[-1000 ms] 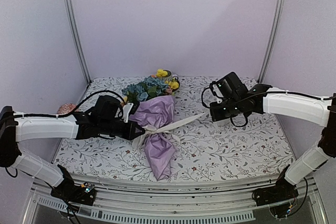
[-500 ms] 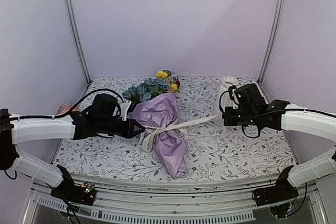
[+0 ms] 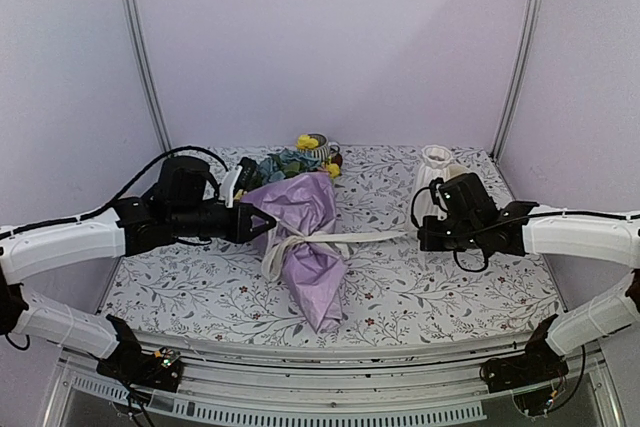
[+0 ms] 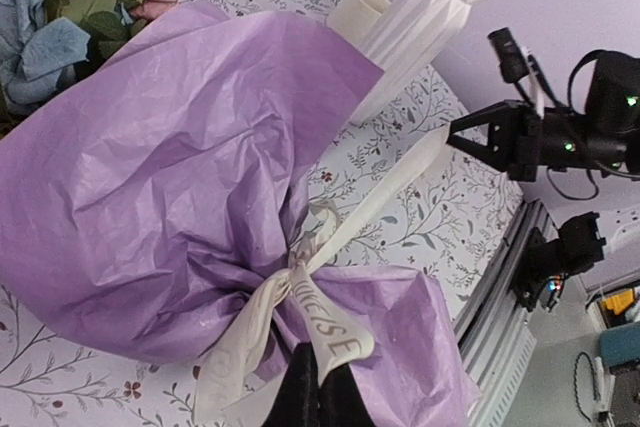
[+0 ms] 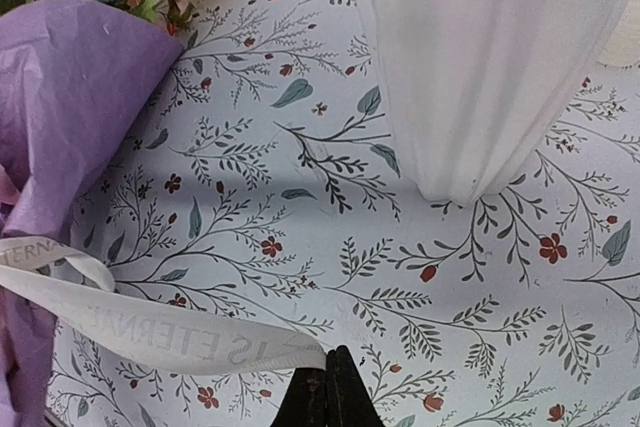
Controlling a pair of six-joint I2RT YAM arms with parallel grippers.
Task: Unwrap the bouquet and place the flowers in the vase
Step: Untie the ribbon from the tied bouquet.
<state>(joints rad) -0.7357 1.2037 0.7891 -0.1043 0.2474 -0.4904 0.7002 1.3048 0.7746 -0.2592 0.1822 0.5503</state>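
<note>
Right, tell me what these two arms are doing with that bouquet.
They are working on the ribbon tied around the bouquet, which lies wrapped on the table. The right gripper pinches one long ribbon end, stretched taut toward the white vase. The left gripper is shut beside the knot, apparently on a short ribbon tail. The knot is not yet undone, and none of the flowers are in the vase.
</note>
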